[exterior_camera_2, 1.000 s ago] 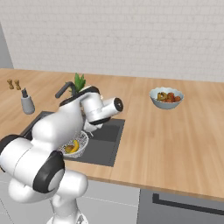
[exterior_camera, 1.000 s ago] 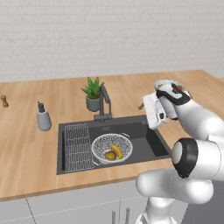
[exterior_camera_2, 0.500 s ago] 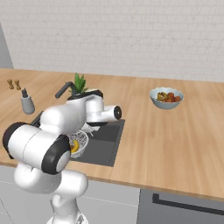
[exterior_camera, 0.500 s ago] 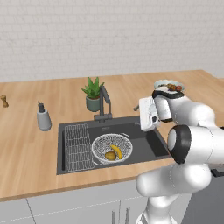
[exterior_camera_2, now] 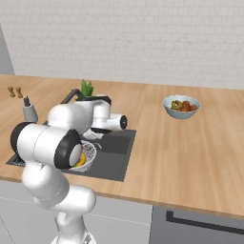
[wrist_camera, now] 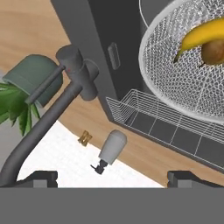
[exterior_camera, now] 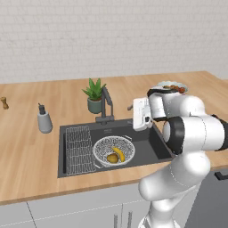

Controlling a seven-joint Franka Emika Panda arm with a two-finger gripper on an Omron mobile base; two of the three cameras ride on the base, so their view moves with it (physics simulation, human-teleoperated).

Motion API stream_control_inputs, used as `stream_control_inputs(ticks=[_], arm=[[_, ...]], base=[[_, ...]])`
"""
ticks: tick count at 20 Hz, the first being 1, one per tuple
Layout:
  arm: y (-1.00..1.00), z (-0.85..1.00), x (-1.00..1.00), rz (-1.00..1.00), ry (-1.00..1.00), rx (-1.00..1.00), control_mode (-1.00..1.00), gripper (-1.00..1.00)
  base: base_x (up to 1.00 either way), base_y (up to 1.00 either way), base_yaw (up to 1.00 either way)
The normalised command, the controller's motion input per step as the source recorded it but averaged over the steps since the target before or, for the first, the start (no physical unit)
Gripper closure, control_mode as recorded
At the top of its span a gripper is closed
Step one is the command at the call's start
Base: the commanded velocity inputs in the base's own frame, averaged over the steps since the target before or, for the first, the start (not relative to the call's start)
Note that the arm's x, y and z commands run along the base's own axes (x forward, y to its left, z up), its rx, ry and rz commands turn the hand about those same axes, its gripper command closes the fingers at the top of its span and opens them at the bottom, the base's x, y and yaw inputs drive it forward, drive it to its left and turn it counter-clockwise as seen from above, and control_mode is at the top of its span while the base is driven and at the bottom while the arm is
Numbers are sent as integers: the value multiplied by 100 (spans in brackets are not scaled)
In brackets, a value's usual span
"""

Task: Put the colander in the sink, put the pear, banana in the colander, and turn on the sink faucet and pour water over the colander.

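Observation:
The colander [exterior_camera: 113, 150] sits in the dark sink [exterior_camera: 147, 142], holding the banana [exterior_camera: 118, 152] and the pear [exterior_camera: 112, 158]. The sink faucet [exterior_camera: 106, 104] rises behind the basin. My gripper [exterior_camera: 136, 116] hovers open over the sink's right part, level with the faucet and to its right, fingers empty. In the hand view the faucet [wrist_camera: 72, 83] with its thin side lever [wrist_camera: 48, 85] lies ahead of the open gripper [wrist_camera: 113, 180], apart from it. The colander [wrist_camera: 175, 74], banana [wrist_camera: 201, 34] and pear [wrist_camera: 214, 51] show at upper right.
A ribbed wire rack [exterior_camera: 79, 149] lies in the sink's left part. A potted plant [exterior_camera: 94, 95] stands just behind the faucet, and a grey soap dispenser [exterior_camera: 43, 119] is left of the sink. A fruit bowl [exterior_camera_2: 181, 106] sits on the counter at the right.
The hand has shifted slightly left over the sink's right part, closer to the faucet. The jaws stayed open. The colander and fruit have not moved.

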Motion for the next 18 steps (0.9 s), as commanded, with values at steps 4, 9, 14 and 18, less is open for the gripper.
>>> stream_control_inputs(ticks=[4,9,14,18], arm=[[23,0,28,0,0,12,-100,-100],[8,-3,21,0,0,14,-100,-100],[0,-17,23,-4,4,11,-100,-100],[0,-22,21,-6,5,10,-100,-100]], base=[[0,0,0],[0,0,0],[0,0,0],[0,0,0]])
